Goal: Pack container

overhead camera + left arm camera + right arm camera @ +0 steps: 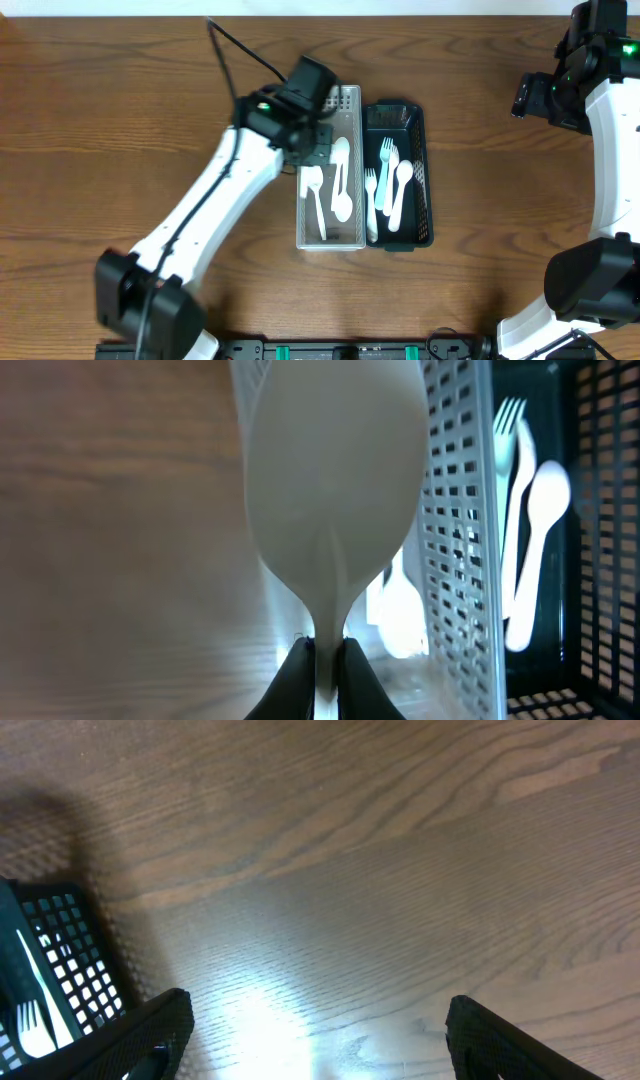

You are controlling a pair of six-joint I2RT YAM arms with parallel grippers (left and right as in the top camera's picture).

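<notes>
Spoon (335, 490), glossy white plastic with a broad oval bowl, is clamped at its neck in my left gripper (325, 660). My right gripper (320, 1035) hangs with jaws spread wide.

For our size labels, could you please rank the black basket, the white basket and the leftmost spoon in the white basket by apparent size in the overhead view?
1 and 2. White basket and black basket: about alike. The white one is partly hidden, so I won't rank them.
3. Leftmost spoon: clearly smallest.
</notes>
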